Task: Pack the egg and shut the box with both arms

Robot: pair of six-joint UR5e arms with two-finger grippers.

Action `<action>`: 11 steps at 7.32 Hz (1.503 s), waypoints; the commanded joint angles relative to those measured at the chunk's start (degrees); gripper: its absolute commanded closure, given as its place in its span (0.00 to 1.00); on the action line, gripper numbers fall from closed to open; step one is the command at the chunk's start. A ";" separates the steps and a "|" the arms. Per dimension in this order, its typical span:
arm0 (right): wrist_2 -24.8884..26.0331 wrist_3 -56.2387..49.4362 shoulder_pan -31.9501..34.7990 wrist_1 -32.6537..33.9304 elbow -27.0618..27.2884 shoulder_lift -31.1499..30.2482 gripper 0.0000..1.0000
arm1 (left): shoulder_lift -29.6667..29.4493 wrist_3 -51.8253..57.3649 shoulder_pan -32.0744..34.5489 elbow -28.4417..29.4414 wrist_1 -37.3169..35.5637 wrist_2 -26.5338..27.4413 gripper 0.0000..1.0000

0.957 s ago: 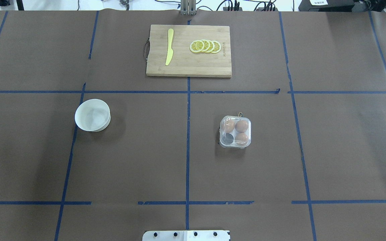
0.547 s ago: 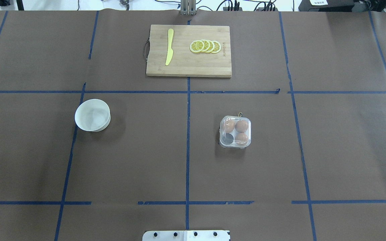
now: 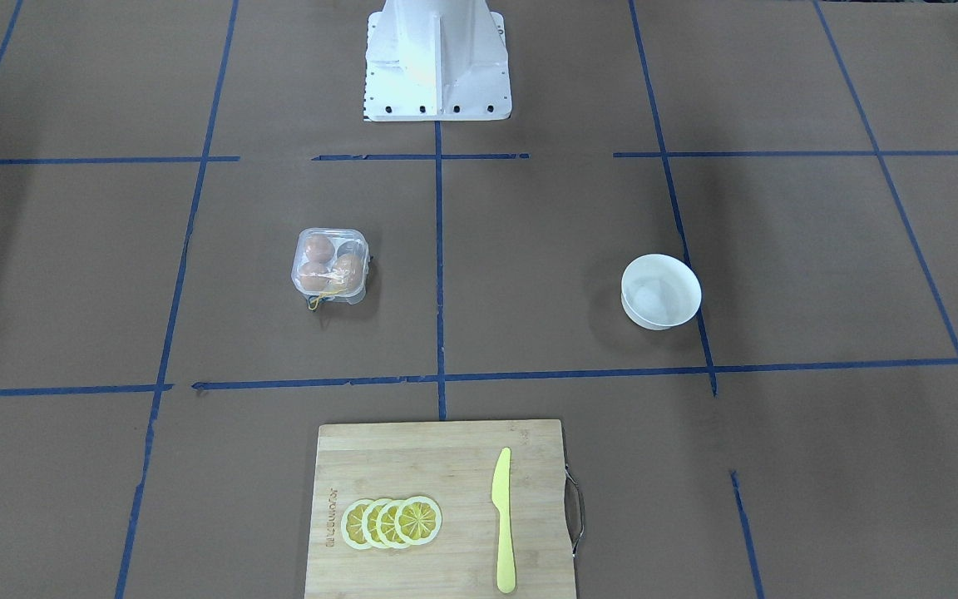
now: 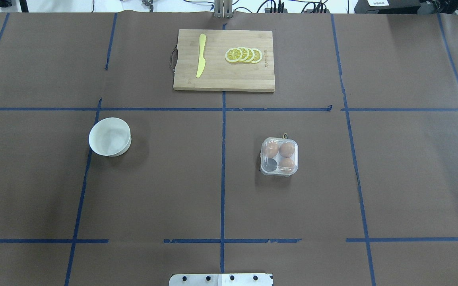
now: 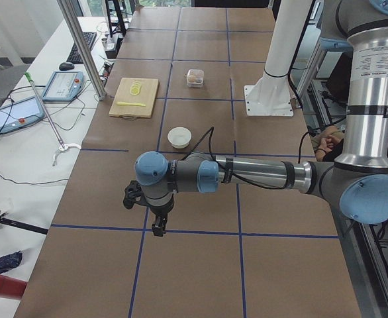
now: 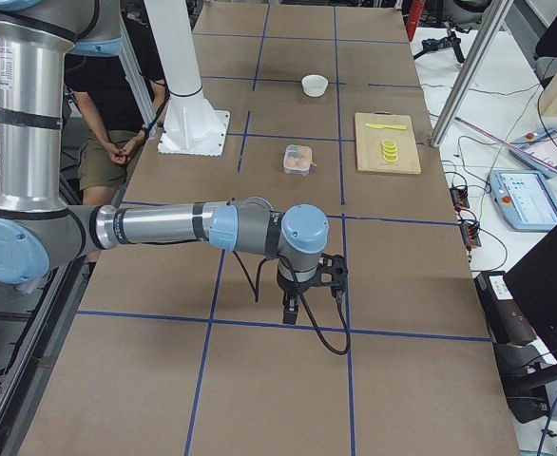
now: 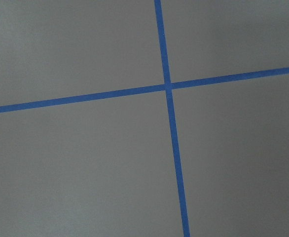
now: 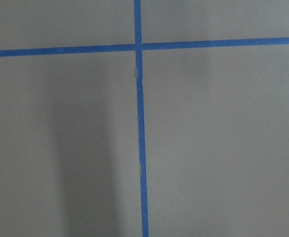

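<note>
The clear box (image 4: 279, 156) stands right of the table's middle, with its lid down over the cells. Three orange-brown eggs sit in it, one of them at the far right (image 4: 287, 149); the near-left cell is dark and empty. The box also shows in the front view (image 3: 330, 264), with a yellow string at its side. I see no loose egg. My left gripper (image 5: 155, 228) shows only in the left side view, my right gripper (image 6: 291, 312) only in the right side view. Both hang over bare table far from the box, and both are wide open.
A white bowl (image 4: 109, 136) stands left of the middle and looks empty. A wooden cutting board (image 4: 224, 81) at the far edge carries a yellow knife (image 4: 201, 55) and lemon slices (image 4: 244, 55). The white pedestal base (image 3: 436, 58) is at the robot's side.
</note>
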State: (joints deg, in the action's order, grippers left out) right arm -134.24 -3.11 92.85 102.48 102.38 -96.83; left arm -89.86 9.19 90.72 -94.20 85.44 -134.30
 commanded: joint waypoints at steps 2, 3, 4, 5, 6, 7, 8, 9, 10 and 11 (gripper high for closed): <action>-0.58 0.12 1.10 -5.85 -5.24 -0.20 0.00 | 0.21 0.39 0.07 0.16 0.52 0.18 0.00; -0.84 2.56 1.01 -8.24 -5.78 -0.12 0.00 | 0.21 0.39 0.07 0.07 0.60 0.18 0.00; -0.85 3.63 1.01 -8.53 -6.66 0.15 0.00 | 0.21 0.31 0.07 0.07 0.60 0.09 0.00; -0.93 3.90 1.01 -9.92 -7.36 0.06 0.00 | 0.21 0.31 0.07 0.07 0.60 0.00 0.00; -0.93 3.91 1.01 -11.24 -8.50 0.23 0.00 | 0.21 0.22 0.07 0.07 0.60 0.00 0.00; -1.02 4.08 1.01 -11.25 -8.60 0.50 0.00 | 0.21 0.13 0.07 0.07 0.60 0.00 0.00; -1.02 4.60 1.01 -11.25 -8.42 0.67 0.00 | 0.13 0.13 0.07 0.16 0.60 0.00 0.00; -1.11 4.70 1.01 -11.25 -8.42 0.76 0.00 | 0.13 0.13 0.07 0.16 0.60 0.00 0.00; -1.11 4.70 1.01 -11.25 -8.42 0.76 0.00 | 0.13 0.13 0.07 0.16 0.60 0.00 0.00; -1.11 4.70 1.01 -11.25 -8.42 0.76 0.00 | 0.13 0.13 0.07 0.07 0.60 0.00 0.00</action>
State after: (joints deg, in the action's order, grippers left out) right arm -135.34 1.54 93.87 91.24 93.96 -96.10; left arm -89.73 9.32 90.79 -94.06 86.04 -134.30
